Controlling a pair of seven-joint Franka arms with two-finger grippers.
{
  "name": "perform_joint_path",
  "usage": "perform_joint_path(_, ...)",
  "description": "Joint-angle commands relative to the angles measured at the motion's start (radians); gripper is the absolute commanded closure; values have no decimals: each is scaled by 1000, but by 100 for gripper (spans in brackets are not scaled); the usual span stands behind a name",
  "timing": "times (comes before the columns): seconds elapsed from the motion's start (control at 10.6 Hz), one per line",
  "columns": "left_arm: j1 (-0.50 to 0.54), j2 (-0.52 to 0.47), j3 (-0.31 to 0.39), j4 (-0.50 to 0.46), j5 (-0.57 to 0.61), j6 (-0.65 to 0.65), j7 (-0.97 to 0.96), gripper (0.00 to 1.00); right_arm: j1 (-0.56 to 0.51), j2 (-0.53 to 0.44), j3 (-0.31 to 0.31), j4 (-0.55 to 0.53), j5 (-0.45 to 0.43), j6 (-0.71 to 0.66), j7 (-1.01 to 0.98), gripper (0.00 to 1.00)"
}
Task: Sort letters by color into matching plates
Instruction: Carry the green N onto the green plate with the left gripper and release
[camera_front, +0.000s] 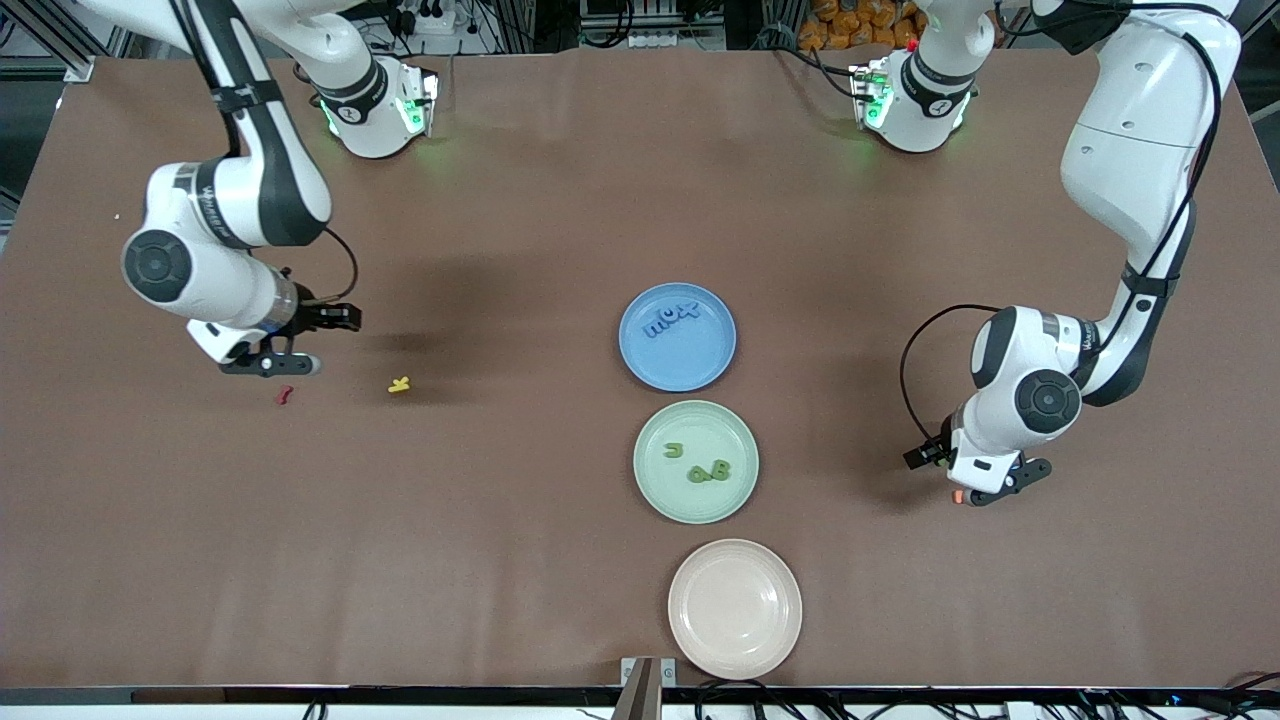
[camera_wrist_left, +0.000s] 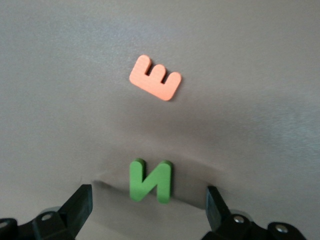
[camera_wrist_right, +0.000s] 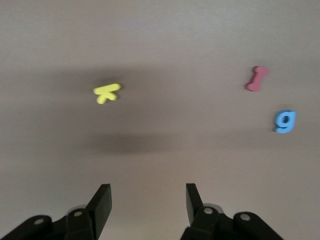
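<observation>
Lying flat, the brown matte table (camera_front: 520, 520) is carrying the blue plate (camera_front: 678, 375) and mint-green plate (camera_front: 655, 495), letters inside; a green N (camera_wrist_left: 150, 181) is sitting between the left gripper's (camera_wrist_left: 150, 207) wide-open, empty jaws, while the right gripper's (camera_wrist_right: 148, 204) jaws are hanging part-open, empty, near a blue g (camera_wrist_right: 285, 121).

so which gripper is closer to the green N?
Left. The left gripper hangs open right over the green N; the right gripper is at the right arm's end of the table, open, near the yellow piece.
</observation>
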Motion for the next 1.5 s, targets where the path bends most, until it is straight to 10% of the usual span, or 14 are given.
perform_joint_path(0.0,41,-37,-14,-52,29,26,45,0,-116,-68,-6,-160,-26,182,-177,31)
perform_joint_path(0.09,41,-37,-14,-52,29,27,47,0,-127,-68,-39,-206,-26,248,-254,31)
perform_joint_path(0.19,41,-37,-14,-52,27,29,46,21,-134,-65,-78,-235,-26,302,-324,31)
perform_joint_path(0.28,38,-37,-14,-50,24,29,26,85,-134,-59,-114,-254,-26,347,-380,31)
perform_joint_path(0.38,33,-37,-14,-50,24,29,1,100,-134,-56,-141,-280,-26,397,-418,31)
perform_joint_path(0.85,26,-37,-17,-35,23,29,-28,100,-136,-10,-218,-325,-28,542,-529,32)
perform_joint_path(1.41,0,-43,-237,71,17,29,-235,100,-137,28,-238,-329,-26,592,-563,33)
